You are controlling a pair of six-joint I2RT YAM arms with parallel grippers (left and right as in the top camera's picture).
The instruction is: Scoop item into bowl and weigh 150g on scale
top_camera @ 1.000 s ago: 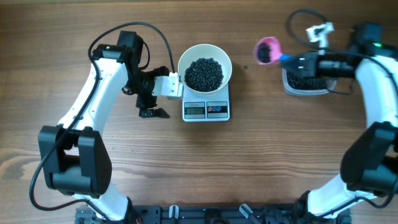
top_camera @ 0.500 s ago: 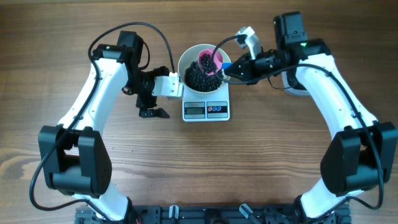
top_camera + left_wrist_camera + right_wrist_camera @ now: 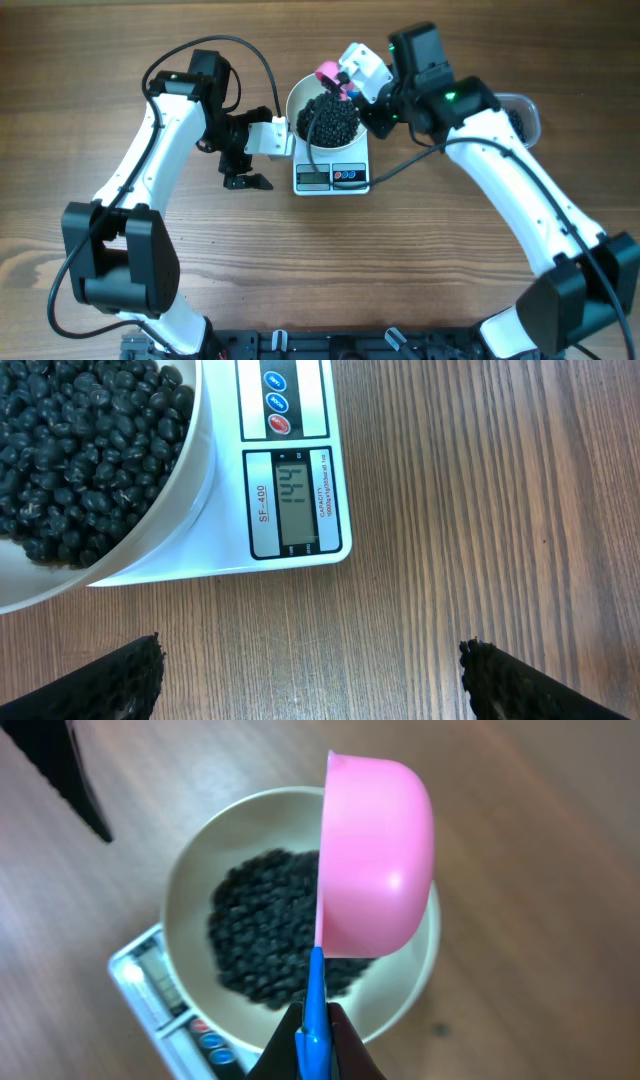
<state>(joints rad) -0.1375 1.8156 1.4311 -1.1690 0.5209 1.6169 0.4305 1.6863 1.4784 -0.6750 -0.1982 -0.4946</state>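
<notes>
- Counter (image 3: 300, 270): a wood-grain surface that carries every item listed here.
- Scale (image 3: 332, 177): white and rectangular, standing at the centre of the counter. Its grey display and round buttons face the near edge. In the left wrist view the display shows dark digits that cannot be read with certainty.
- Bowl (image 3: 294, 100): round, glossy and white, seated on the scale platform and covering most of it.
- Beans (image 3: 330, 122): small, round and black, heaped inside the bowl and filling its middle. The white inner wall is exposed around the heap.
- Scoop (image 3: 328, 74): a pink cup on a blue handle, held above the far rim of the bowl. In the right wrist view it is turned on its side, its mouth edge-on and facing the heap. The inside of the scoop is hidden.
- Right claw (image 3: 312, 1045): closed on the blue handle, with one dark finger on each side of it.
- Left claw (image 3: 310, 650): spread fully open and gripping nothing. It hangs over bare counter just left of the scale, its two black fingertips in the lower corners of the left wrist view.
- Clear tub (image 3: 527, 105): stands at the far right, largely hidden behind the right arm, with dark contents visible inside.
</notes>
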